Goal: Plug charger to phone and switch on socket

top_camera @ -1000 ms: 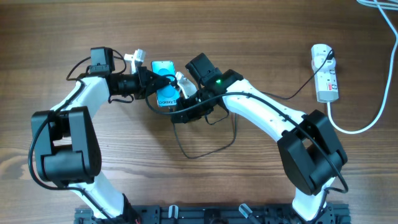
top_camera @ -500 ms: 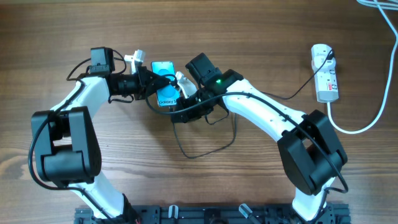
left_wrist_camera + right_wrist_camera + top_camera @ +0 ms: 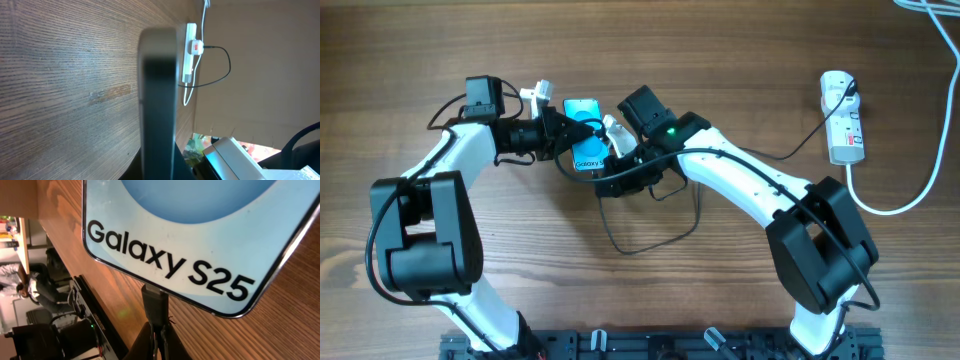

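Note:
The phone has a cyan screen and a white "Galaxy S25" band, and is lifted between the two arms. My left gripper is shut on its left side. In the left wrist view only its dark edge shows. My right gripper is shut on the charger connector. The connector's tip meets the phone's lower edge; I cannot tell how deep it sits. The black charger cable loops over the table to the white socket at the far right, which also shows in the left wrist view.
A thick white lead runs from the socket toward the right edge. Another white cable crosses the top right corner. A black rail lies along the front edge between the arm bases.

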